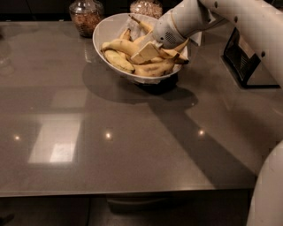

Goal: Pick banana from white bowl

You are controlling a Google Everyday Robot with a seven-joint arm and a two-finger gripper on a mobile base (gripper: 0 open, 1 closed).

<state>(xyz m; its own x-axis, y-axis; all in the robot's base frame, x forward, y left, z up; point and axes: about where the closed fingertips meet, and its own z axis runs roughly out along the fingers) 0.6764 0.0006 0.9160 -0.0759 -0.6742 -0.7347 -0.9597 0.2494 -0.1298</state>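
Two glass jars with brown contents are standing along the far edge of the desk (132,145). The left jar (86,16) is sitting just behind the left rim of the white bowl (102,27). The right jar (146,7) is showing only its top behind the bowl's far rim.

The white bowl is resting near the far edge, slightly right of the middle, with its rim tilting up on the left. It is casting a dark shadow toward the near side. Several bananas (118,61) are lying piled inside it, yellow with brown marks, some pointing toward the far rim.

The gripper (143,54) is reaching down into the bowl from the right and sitting in among the bananas, touching the pile. Whether it is clamping any fruit cannot be told from this angle.

The white arm (230,13) is stretching in from the far right corner, over the bowl's right rim. A black stand (241,57) is sitting by the right edge, apart from the bowl.
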